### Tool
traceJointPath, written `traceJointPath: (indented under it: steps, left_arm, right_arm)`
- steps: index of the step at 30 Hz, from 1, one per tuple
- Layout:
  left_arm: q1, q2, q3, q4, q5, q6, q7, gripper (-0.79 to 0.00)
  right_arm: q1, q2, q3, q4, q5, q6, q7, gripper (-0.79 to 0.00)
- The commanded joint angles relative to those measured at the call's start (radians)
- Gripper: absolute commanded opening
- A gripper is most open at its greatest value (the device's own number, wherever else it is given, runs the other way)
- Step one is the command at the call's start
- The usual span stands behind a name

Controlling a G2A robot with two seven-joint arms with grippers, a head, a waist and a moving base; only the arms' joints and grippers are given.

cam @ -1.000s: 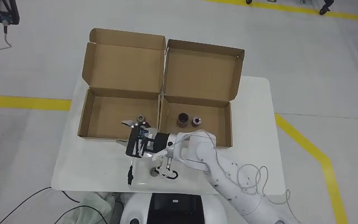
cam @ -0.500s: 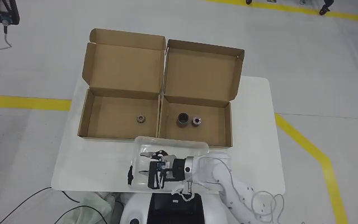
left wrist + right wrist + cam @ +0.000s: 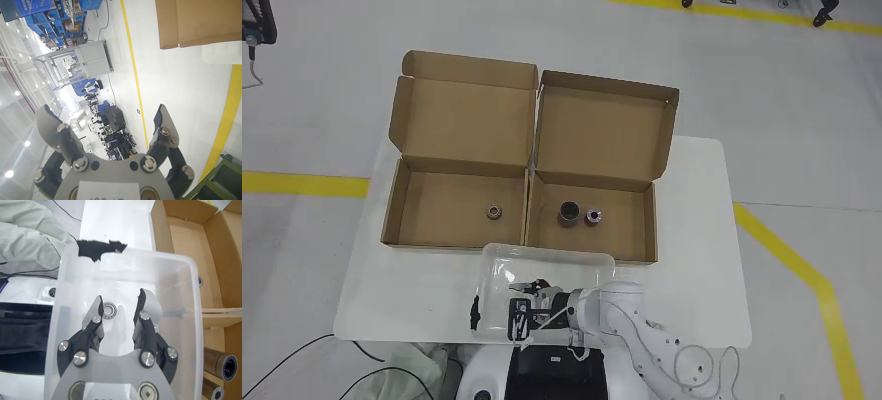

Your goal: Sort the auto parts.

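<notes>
1. The right pincer is partly open and carries nothing. It hangs low inside the clear tub. A second ago it was out at the left box; now it has swung all the way back!
2. Just beside one of its fingers, a metal ring lies flat on the tub floor. The ring shows off to one side in the gap between the jaws. Whether the finger touches it, I cannot tell.
3. Out in the left box, a small ring lies alone on the cardboard. The pincer was over that very spot a second ago, so that drop looks done.
4. The right box holds a dark round part and a smaller part just beside it, same as before.
5. The left pincer is open and empty, and it is aimed out at the room, away from the worktop.
6. My read is one part delivered and the tub ring up next. The right pincer likely needs a sideways nudge to centre on the ring before closing.
</notes>
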Motion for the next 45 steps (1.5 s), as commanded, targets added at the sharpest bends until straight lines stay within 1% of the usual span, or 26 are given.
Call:
traceJointPath:
  steps: [1, 8, 17, 21, 26, 28, 30, 31, 32, 33, 40, 45]
  left_arm:
    - [0.000, 0.000, 0.000, 0.000, 0.000, 0.000, 0.000, 0.000]
    - [0.000, 0.000, 0.000, 0.000, 0.000, 0.000, 0.000, 0.000]
    - [0.000, 0.000, 0.000, 0.000, 0.000, 0.000, 0.000, 0.000]
    - [0.000, 0.000, 0.000, 0.000, 0.000, 0.000, 0.000, 0.000]
    - [0.000, 0.000, 0.000, 0.000, 0.000, 0.000, 0.000, 0.000]
    - [0.000, 0.000, 0.000, 0.000, 0.000, 0.000, 0.000, 0.000]
    - [0.000, 0.000, 0.000, 0.000, 0.000, 0.000, 0.000, 0.000]
    - [0.000, 0.000, 0.000, 0.000, 0.000, 0.000, 0.000, 0.000]
    - [0.000, 0.000, 0.000, 0.000, 0.000, 0.000, 0.000, 0.000]
    - [0.000, 0.000, 0.000, 0.000, 0.000, 0.000, 0.000, 0.000]
    - [0.000, 0.000, 0.000, 0.000, 0.000, 0.000, 0.000, 0.000]
    - [0.000, 0.000, 0.000, 0.000, 0.000, 0.000, 0.000, 0.000]
  right_arm:
    - [0.008, -0.002, -0.010, 0.008, 0.011, 0.003, 0.017, -0.453]
    - [0.046, -0.004, -0.049, 0.048, 0.018, -0.029, 0.021, -0.443]
    - [0.103, -0.018, -0.114, 0.107, 0.017, -0.023, 0.095, -0.440]
    - [0.127, -0.025, -0.138, 0.132, 0.012, -0.011, 0.107, -0.431]
    - [0.144, -0.029, -0.161, 0.147, 0.001, 0.004, 0.117, -0.440]
    - [0.148, -0.031, -0.168, 0.154, -0.004, 0.013, 0.119, -0.493]
    - [0.155, -0.032, -0.175, 0.166, -0.016, 0.023, 0.132, -0.631]
    - [0.156, -0.033, -0.177, 0.172, -0.017, 0.033, 0.139, -0.674]
    - [0.157, -0.035, -0.179, 0.173, -0.016, 0.040, 0.139, -0.742]
    - [0.159, -0.035, -0.180, 0.173, -0.014, 0.046, 0.134, -0.785]
    - [0.146, -0.026, -0.168, 0.134, -0.020, 0.066, 0.081, -0.785]
    - [0.121, -0.009, -0.137, 0.073, -0.009, 0.060, 0.010, -0.785]
